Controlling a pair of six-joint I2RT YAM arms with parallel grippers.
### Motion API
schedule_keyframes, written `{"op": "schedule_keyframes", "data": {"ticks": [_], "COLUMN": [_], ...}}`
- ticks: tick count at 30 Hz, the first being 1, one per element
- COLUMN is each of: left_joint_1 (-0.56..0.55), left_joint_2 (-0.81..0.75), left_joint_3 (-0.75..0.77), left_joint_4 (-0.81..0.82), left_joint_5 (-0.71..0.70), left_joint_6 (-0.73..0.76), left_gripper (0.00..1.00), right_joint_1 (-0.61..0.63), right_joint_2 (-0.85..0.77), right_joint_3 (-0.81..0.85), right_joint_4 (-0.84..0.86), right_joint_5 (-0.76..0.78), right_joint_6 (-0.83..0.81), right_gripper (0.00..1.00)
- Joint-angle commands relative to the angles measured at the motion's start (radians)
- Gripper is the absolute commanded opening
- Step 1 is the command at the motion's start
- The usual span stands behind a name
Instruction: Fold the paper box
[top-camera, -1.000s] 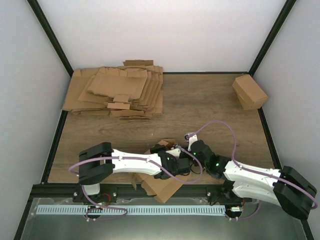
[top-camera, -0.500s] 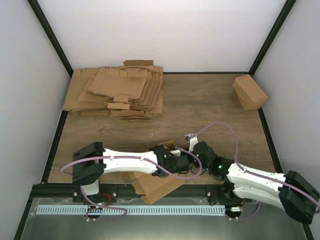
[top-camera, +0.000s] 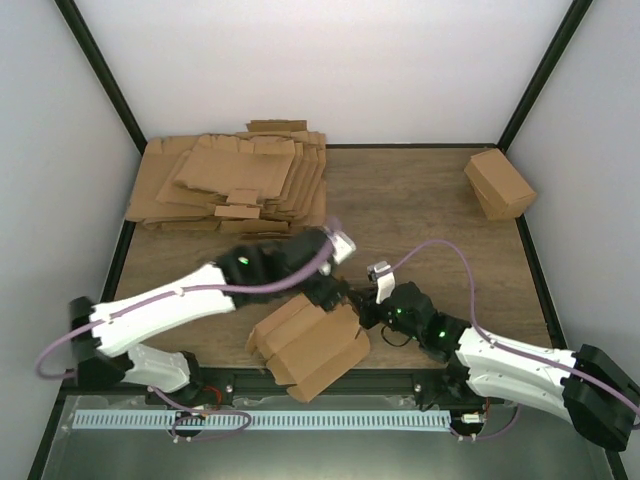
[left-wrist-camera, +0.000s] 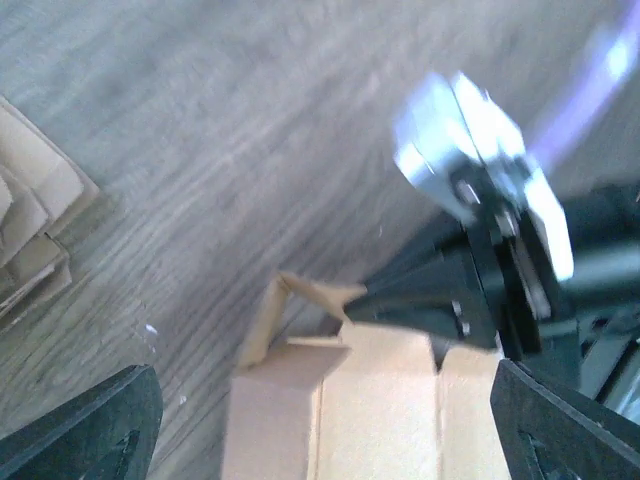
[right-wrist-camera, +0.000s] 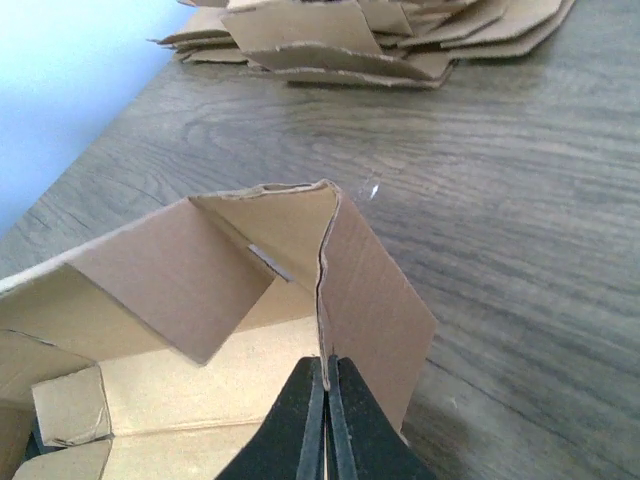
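The paper box (top-camera: 305, 347) lies half-formed near the table's front edge, brown, with its open end and loose flaps toward the right arm. My right gripper (top-camera: 362, 310) is shut on the thin edge of one upright wall (right-wrist-camera: 375, 300) of that box; its black fingertips (right-wrist-camera: 327, 385) pinch the cardboard. My left gripper (top-camera: 328, 290) is moving fast, well above the box's far end, jaws wide open and nothing between them. In the left wrist view its dark fingers (left-wrist-camera: 95, 430) frame the box (left-wrist-camera: 380, 400) and the right gripper (left-wrist-camera: 440, 300) below.
A thick pile of flat brown sheets (top-camera: 235, 185) fills the far left corner and shows in the right wrist view as well (right-wrist-camera: 380, 40). A closed brown cardboard cuboid (top-camera: 498, 183) sits at the far right. Black frame posts and white walls border the table.
My left gripper has opened, let go of the box and swung up and away from the front edge. The box now sits more raised and open. The right gripper keeps its pinch.
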Motion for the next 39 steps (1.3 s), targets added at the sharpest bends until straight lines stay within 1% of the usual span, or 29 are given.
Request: {"op": "schedule_keyframes", "data": {"ticks": [1, 4, 8, 12, 15, 18, 21, 25, 28, 30, 33, 35, 39], "left_joint_1": [0.205, 0.376, 0.545, 0.621, 0.658, 0.686, 0.707, 0.743, 0.772, 0.775, 0.777, 0.778, 0.782], "left_joint_2": [-0.113, -0.131, -0.129, -0.120, -0.149, -0.189, -0.215, -0.251, -0.294, -0.304, -0.303, -0.309, -0.319], "left_joint_3": [-0.013, -0.066, -0.179, -0.265, -0.308, -0.348, -0.393, -0.477, -0.543, -0.571, -0.592, -0.608, -0.634], "left_joint_4": [0.076, 0.097, 0.177, 0.235, 0.276, 0.295, 0.298, 0.314, 0.360, 0.382, 0.394, 0.407, 0.430], "left_joint_5": [0.328, 0.449, 0.587, 0.663, 0.712, 0.740, 0.757, 0.737, 0.751, 0.749, 0.740, 0.746, 0.708], "left_joint_6": [-0.090, -0.108, -0.105, -0.098, -0.106, -0.106, -0.106, -0.131, -0.169, -0.188, -0.200, -0.208, -0.238], "left_gripper": [0.93, 0.91, 0.88, 0.87, 0.88, 0.88, 0.82, 0.72, 0.65, 0.60, 0.57, 0.56, 0.53], "right_joint_1": [0.004, 0.001, -0.020, -0.070, -0.127, -0.156, -0.182, -0.216, -0.223, -0.223, -0.224, -0.223, -0.223], "right_joint_2": [0.000, 0.021, 0.065, 0.149, 0.247, 0.368, 0.472, 0.574, 0.633, 0.669, 0.701, 0.702, 0.696], "right_joint_3": [-0.007, -0.021, 0.001, 0.060, 0.140, 0.223, 0.308, 0.397, 0.478, 0.538, 0.596, 0.614, 0.654], "right_joint_4": [0.124, 0.204, 0.250, 0.270, 0.256, 0.259, 0.250, 0.253, 0.214, 0.146, 0.085, 0.062, -0.010], "right_joint_5": [0.027, 0.030, -0.009, -0.109, -0.219, -0.300, -0.367, -0.442, -0.467, -0.477, -0.492, -0.483, -0.476], "right_joint_6": [-0.156, -0.215, -0.305, -0.389, -0.431, -0.488, -0.519, -0.541, -0.572, -0.582, -0.578, -0.566, -0.537], "right_gripper": [0.01, 0.01, 0.01, 0.01, 0.01, 0.01, 0.01, 0.01, 0.01, 0.01, 0.01, 0.01, 0.01]}}
